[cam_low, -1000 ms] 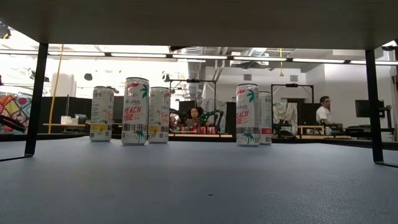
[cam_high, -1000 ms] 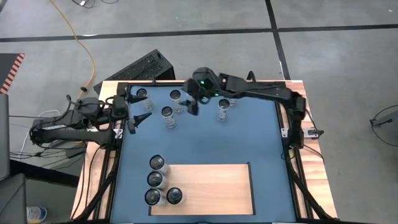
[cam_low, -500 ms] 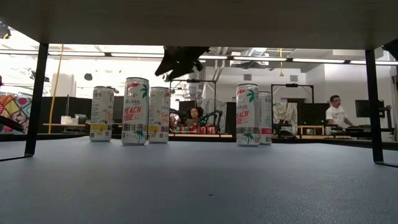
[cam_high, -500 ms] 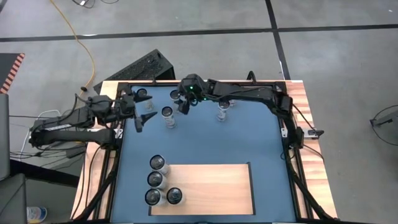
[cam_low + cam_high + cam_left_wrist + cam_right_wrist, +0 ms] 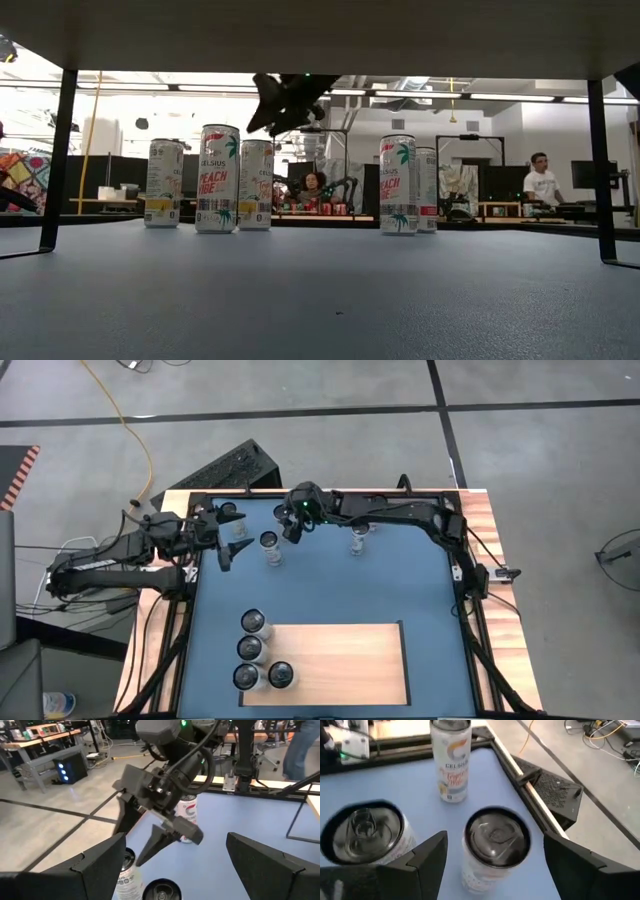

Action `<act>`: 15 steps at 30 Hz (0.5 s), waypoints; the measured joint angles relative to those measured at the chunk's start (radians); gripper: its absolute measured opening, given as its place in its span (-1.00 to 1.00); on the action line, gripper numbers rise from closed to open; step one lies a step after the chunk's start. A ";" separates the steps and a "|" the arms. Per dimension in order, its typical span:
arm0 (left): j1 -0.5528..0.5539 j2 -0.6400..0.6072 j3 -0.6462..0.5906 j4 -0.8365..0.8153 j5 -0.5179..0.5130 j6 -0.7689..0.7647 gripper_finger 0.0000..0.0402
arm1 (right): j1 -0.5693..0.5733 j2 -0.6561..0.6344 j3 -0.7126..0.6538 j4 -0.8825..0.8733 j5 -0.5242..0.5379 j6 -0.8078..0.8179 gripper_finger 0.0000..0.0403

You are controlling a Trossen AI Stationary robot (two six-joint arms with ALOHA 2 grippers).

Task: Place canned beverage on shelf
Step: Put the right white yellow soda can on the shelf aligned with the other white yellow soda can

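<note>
Several slim beverage cans stand upright on the blue table. Near the far edge are one at the far left, one under my right gripper, one beside it and two farther right. My right gripper hangs open above them, its fingers on either side of a can's top without touching. My left gripper waits open at the table's left edge. The shelf, a pale wood panel, lies flat at the near edge.
Several more cans stand along the shelf's left edge. Black frame rails run round the blue table. A black slab lies beyond the far left corner. People sit in the room behind.
My right gripper has moved toward the table's left edge and come down over the far cans. It was out of the low view a second ago and now hangs there above the cans. It has stayed open. No can has moved.
</note>
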 joint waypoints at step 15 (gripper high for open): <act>0.000 0.000 0.000 -0.001 0.011 -0.003 0.66 | -0.012 0.040 0.002 0.046 0.013 0.008 0.52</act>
